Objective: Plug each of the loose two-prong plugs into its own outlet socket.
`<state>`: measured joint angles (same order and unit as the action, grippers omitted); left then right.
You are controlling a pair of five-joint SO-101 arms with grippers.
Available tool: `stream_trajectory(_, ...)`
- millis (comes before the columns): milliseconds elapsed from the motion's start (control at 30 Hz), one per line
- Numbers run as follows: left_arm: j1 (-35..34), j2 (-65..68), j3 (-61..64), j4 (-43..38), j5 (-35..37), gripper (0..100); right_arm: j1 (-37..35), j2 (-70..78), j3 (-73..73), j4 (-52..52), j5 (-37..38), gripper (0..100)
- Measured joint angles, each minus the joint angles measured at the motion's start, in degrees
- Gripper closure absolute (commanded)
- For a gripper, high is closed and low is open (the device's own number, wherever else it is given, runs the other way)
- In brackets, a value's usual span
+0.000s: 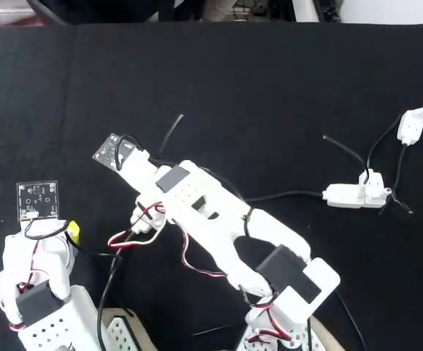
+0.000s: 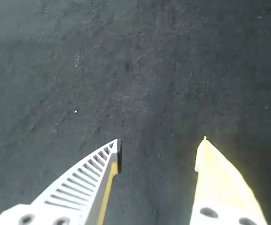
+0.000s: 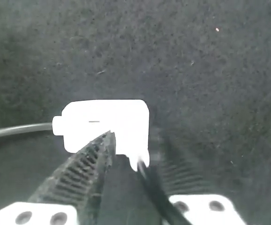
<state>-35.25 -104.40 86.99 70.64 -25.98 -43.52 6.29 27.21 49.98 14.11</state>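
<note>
Currently the right gripper (image 3: 137,141) sits over a plug (image 3: 102,123), well apart from the strip (image 1: 353,194); its grip cannot be told. The left gripper (image 2: 161,143) is spread. Likely fault: the cord (image 1: 284,195) drags taut, twisting the plug.

Two arms (image 1: 211,212) (image 1: 39,285), two plugs (image 1: 414,124) (image 3: 102,122), outlet sockets (image 1: 346,195)

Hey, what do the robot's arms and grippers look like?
The left arm and right arm are white blocky plastic with black motors and looped red, white and black wires. Each wrist carries a square circuit board. The left gripper has one ribbed white finger with a yellow strip and one pale-yellow finger.
</note>
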Motion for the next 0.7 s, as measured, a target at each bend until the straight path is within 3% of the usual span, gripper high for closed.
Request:
stream_trajectory(400,2.11,0.00,0.26,0.00,0.00,74,2.29,0.09,-0.70,1.93,0.00,98.6)
stream_trajectory(533,2.29,0.00,0.26,0.00,0.00,74,9.93,0.09,-0.70,2.73,0.53,98.6)
stream_trajectory(700,2.37,0.00,0.79,0.00,0.00,74,25.85,0.09,-0.79,3.16,7.12,98.6)
